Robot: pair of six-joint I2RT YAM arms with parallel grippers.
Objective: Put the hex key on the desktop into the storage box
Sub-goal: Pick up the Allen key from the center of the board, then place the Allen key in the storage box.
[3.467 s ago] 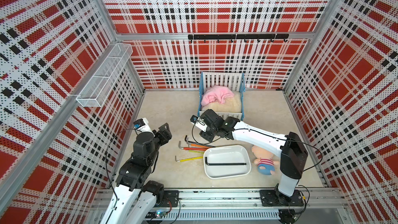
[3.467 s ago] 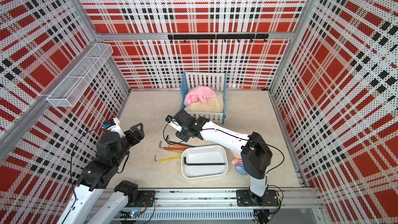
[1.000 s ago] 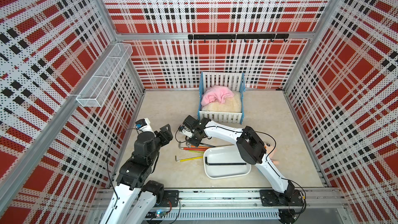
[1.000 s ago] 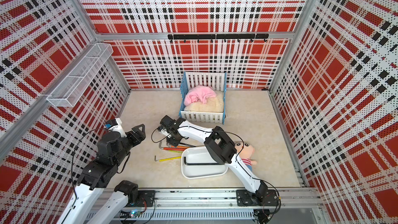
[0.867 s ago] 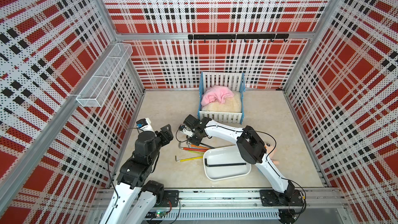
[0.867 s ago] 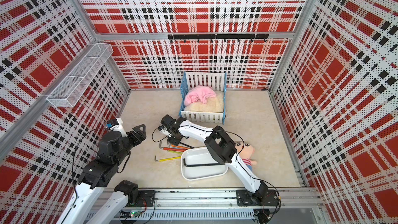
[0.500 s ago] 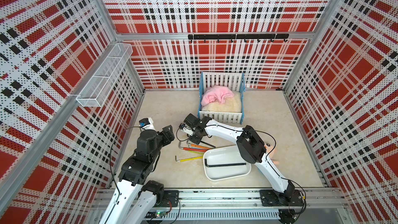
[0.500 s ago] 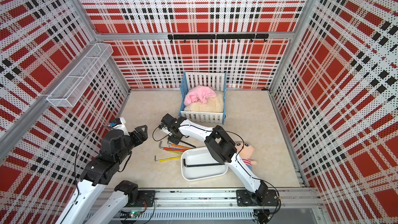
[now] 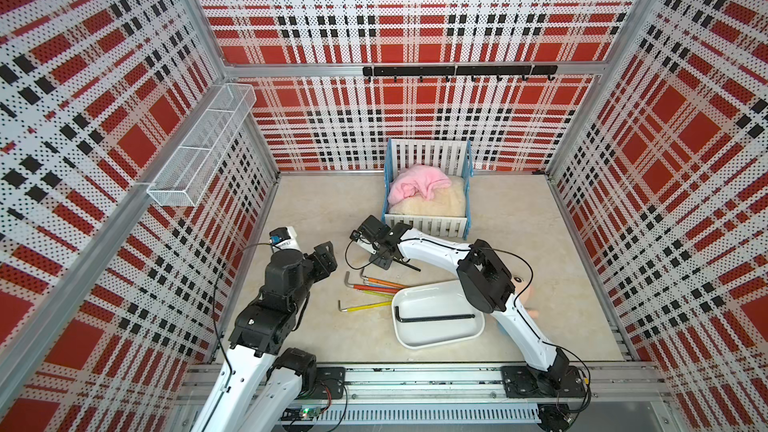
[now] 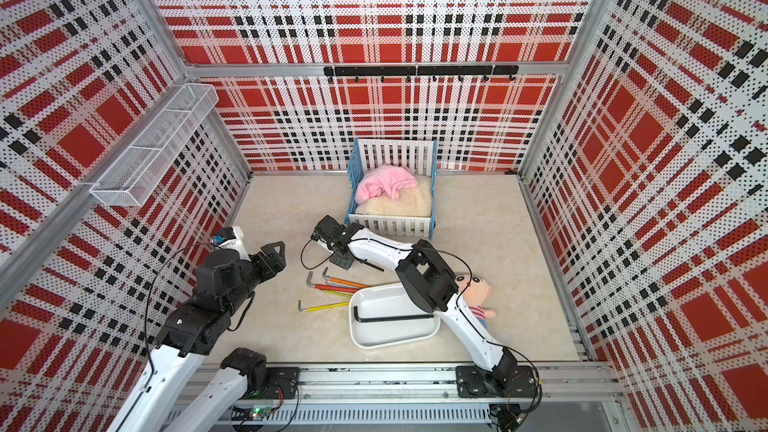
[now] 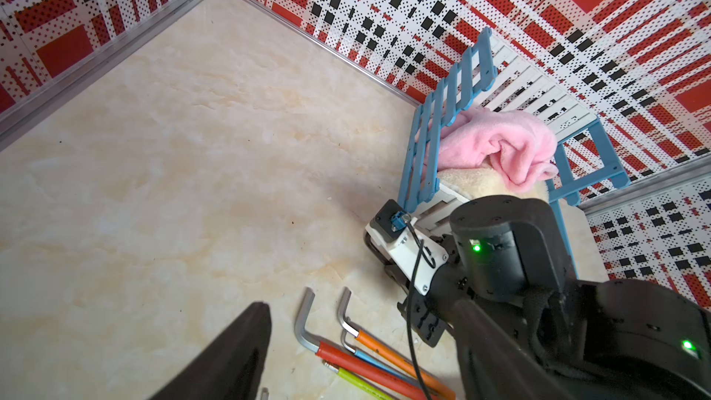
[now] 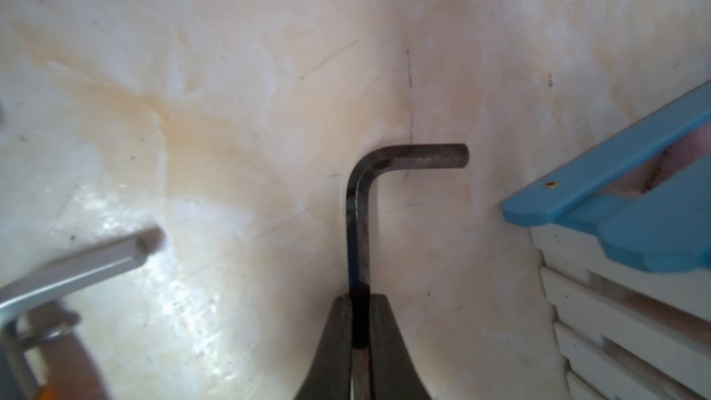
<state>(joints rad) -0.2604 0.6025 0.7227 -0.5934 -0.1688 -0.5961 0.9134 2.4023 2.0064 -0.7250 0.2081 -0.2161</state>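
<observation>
Beige and marble-patterned, the flat desktop [image 9: 316,209] carries one shallow white plastic storage box [image 9: 436,340] with rounded corners. One black L-shaped steel hex key [image 9: 436,317] lies inside it. The left gripper [image 10: 275,252] hangs empty, fingers spread. The right gripper [image 12: 359,302] pinches a second black hex key [image 12: 359,225] close to the desktop, near one blue-and-white slatted crib [image 9: 428,224]. Five colour-sleeved hex keys [image 9: 376,286] lie beside the box.

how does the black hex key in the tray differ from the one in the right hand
The boxed hex key lies loose in the storage box; the gripped hex key is clamped in the shut right hand, outside it. The boxed one looks longer. Both are black and L-shaped.
</observation>
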